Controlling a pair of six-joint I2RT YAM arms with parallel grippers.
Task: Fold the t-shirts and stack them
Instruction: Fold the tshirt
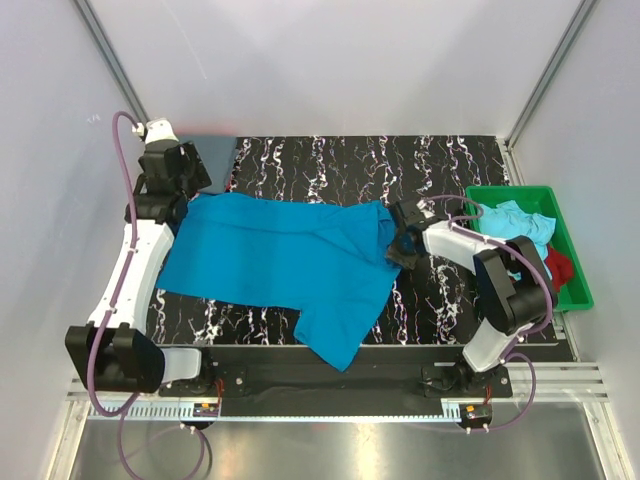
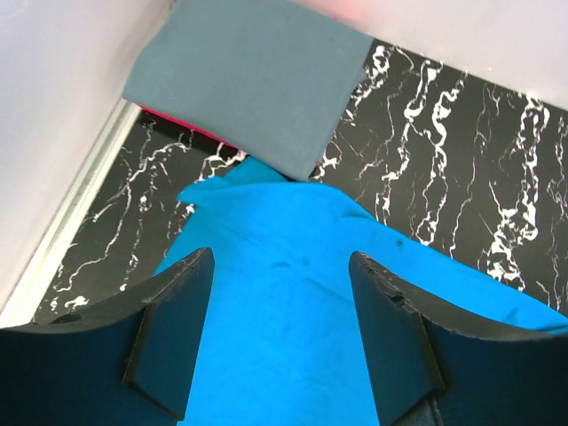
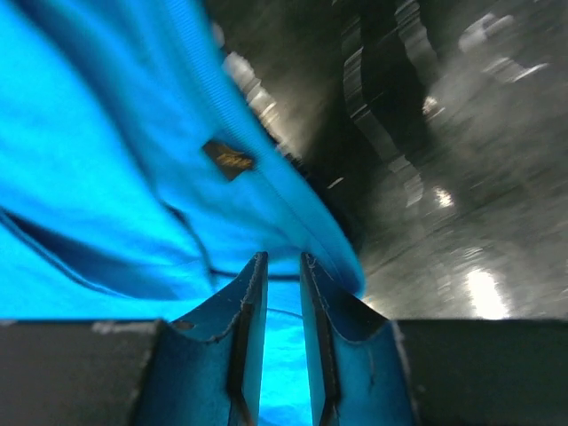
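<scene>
The turquoise t-shirt [image 1: 280,260] lies spread on the marbled worktop [image 1: 440,300] as the right gripper [image 3: 277,266], jaws apparently clamped on its collar edge, drags it along, while the left gripper [image 2: 280,266] hangs, jaws apart, over the corner beside the folded slate-grey t-shirt [image 2: 248,80].

Two robot arms stand side by side, built of smooth white links and chunky black joint housings. The left arm [image 1: 128,268] and the right arm [image 1: 455,242] each have a black base. A thin purple cable [image 1: 114,135] loops along each. The left gripper [image 2: 282,257] has two broad, flat black fingers [image 2: 173,328]. The right gripper [image 3: 283,257] has two slim dark plates with straight edges.
</scene>
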